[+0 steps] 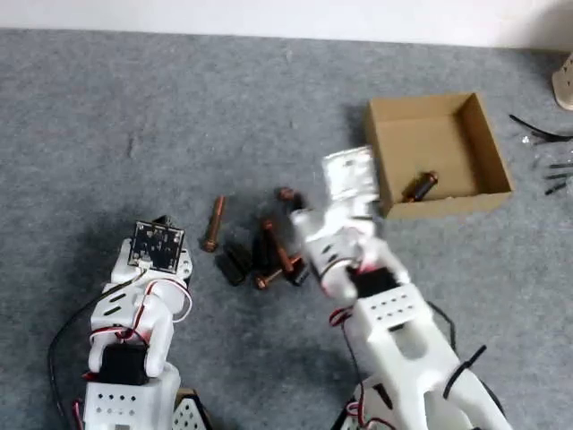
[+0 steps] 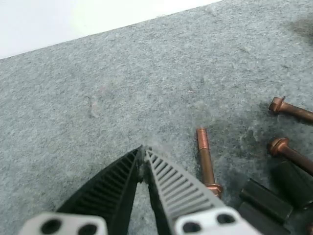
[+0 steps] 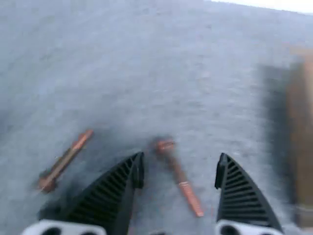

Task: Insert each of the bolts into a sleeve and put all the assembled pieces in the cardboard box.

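Several copper bolts and black sleeves lie in a loose cluster on the grey carpet. One bolt (image 1: 214, 224) (image 2: 206, 161) lies apart at the cluster's left, just right of my left gripper (image 2: 144, 152) (image 1: 162, 221), which is shut on nothing and low over the carpet. My right gripper (image 3: 180, 166) (image 1: 295, 208) is open and hangs above another bolt (image 3: 177, 176) (image 1: 285, 193), which lies between its fingers. Black sleeves (image 1: 235, 262) (image 2: 264, 198) rest among further bolts (image 1: 277, 249) (image 2: 288, 152). The cardboard box (image 1: 488, 148) holds one assembled piece (image 1: 419, 186).
The box stands to the right of the right arm's wrist, and its wall (image 3: 301, 137) appears beside that gripper. Black cable ties (image 1: 551, 166) and a pale object (image 1: 564, 81) lie at the far right. Open carpet stretches to the left and back.
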Available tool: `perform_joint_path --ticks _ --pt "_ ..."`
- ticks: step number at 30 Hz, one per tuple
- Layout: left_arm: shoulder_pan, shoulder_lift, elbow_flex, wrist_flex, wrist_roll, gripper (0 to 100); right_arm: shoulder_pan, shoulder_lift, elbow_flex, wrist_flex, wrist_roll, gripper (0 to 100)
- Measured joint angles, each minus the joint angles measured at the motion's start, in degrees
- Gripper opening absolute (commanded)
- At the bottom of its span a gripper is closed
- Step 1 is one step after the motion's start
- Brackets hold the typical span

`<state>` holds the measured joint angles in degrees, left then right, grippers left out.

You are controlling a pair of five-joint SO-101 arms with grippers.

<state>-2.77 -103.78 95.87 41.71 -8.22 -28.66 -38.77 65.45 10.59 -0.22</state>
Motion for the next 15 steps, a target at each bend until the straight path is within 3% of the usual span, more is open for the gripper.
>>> perform_joint_path --ticks 4,15 --pt "0.0 0.0 0.0 0.0 0.0 1 -3.6 0.44 0.79 0.0 1.32 21.0" --pt "0.0 0.0 0.0 0.0 0.0 1 -3.78 12.84 -0.7 0.53 0.62 21.0"
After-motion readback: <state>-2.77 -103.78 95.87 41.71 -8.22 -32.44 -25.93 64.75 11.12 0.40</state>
